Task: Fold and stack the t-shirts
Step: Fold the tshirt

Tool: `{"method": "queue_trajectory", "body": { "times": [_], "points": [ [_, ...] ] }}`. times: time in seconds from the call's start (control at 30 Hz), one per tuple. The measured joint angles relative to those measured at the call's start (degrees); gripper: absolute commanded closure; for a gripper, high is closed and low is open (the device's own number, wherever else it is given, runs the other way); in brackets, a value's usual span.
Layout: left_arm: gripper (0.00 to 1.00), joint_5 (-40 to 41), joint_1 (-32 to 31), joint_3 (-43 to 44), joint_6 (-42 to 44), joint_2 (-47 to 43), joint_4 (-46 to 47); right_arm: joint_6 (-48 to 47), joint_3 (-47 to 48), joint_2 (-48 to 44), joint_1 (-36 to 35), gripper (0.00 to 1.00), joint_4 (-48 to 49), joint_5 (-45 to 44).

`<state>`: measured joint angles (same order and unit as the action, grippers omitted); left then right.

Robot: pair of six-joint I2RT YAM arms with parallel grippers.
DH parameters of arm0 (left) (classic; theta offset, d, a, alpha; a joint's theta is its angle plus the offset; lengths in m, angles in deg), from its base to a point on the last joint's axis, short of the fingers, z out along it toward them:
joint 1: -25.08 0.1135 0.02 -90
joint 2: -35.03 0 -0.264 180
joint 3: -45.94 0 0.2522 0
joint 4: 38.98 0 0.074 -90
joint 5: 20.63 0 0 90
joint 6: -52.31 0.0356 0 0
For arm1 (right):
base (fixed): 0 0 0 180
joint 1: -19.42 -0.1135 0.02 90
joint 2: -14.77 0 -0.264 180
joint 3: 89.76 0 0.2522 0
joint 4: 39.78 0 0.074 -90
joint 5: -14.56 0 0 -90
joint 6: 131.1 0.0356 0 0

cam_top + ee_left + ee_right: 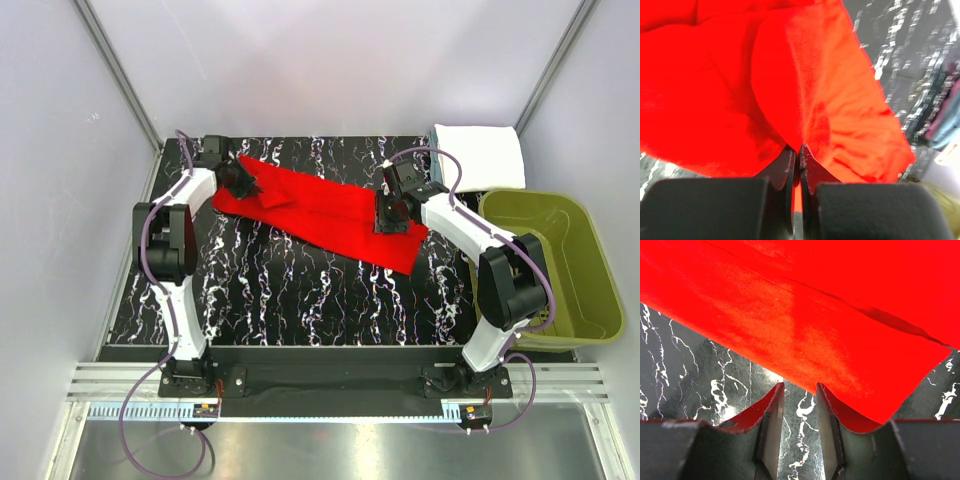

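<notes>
A plain bright red t-shirt of soft cloth is laid as a long, narrowed band across the black, white-veined counter, running from the far left toward the right. It appears to be spread lengthwise so that one end can be reached by each arm.

The left tool is pressed together on the cloth at the band's left end. In the left wrist view a ridge of red fabric is drawn up into the closed jaws, and soft creases are seen fanning away from the pinch. This hold is judged to be meant for lifting that end and carrying it over in a fold.

The right tool is placed at the opposite end, low over the counter. Its jaws are spread apart, the marbled surface is seen through the gap, and the shirt's edge is met just at the fingertips. Nothing is gripped there. A grasp on that edge is judged to be needed before both ends can be moved together.

The fabric is shown as matte, finely woven and limp, lying flat with one long crease. Slipping from a shallow pinch may be expected. The counter is smooth and glossy.

At the far right corner a white t-shirt, folded into a neat rectangle, is set on top of a stack of folded clothes. An olive-green plastic basket with rounded walls is stood beside the counter's right edge.
</notes>
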<state>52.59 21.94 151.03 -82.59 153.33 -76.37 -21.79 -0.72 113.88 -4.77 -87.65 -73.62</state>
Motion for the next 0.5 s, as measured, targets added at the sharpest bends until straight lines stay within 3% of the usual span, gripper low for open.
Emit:
{"method": "queue_trajectory", "body": {
  "times": [0.07, 0.13, 0.23, 0.43, 0.5],
  "points": [
    [0.68, 1.29, -0.15, -0.04, 0.85, -0.07, -1.38, 0.02, 0.0, 0.0, 0.0, 0.6, 0.0, 0.02],
    [0.53, 2.54, -0.37, -0.04, 1.84, -0.07, -2.99, 0.0, 0.0, 0.0, -0.04, 0.6, 0.0, 0.17],
    [0.47, 4.92, -0.39, 0.33, 3.3, -0.09, -5.9, 0.0, 0.0, 0.0, -0.11, 0.59, 0.0, 0.28],
    [0.47, 8.37, -0.5, 4.35, 8.11, -0.74, -8.63, 0.22, 0.0, 0.09, -0.11, 0.6, 0.07, 0.44],
    [0.46, 6.99, -0.68, 4.46, 8.94, -1.2, -7.3, 0.46, 0.13, 0.59, -0.13, 0.73, 0.44, 0.59]
  ]
}}
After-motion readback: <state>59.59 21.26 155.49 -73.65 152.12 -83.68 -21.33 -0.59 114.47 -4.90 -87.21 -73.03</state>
